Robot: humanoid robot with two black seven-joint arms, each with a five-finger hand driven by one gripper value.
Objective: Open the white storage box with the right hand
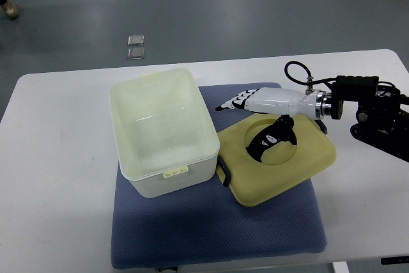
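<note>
Progress: the opening looks done — the white storage box point(163, 132) stands with no lid on it, its interior bare to the camera.
Lid: the pale yellow lid point(300, 161) is tilted, its right side still raised off the blue mat point(217, 222), directly under the right hand point(259, 114), its near edge touching the box's right side.
What is left: by my reading only to set the lid down and draw the hand clear — nothing on the box itself seems to need more work.
Right hand: fingers extended and relaxed over the lid, tips pointing toward the box; the thumb hangs down over the lid's round recess — it still holds up the lid.
Box, seen from the hand: just beyond the fingertips, on the side away from the arm, upright on the mat.
Box looks: translucent white walls, rounded corners, empty, a small latch tab on its front rim.
Left hand: not in view.
</note>
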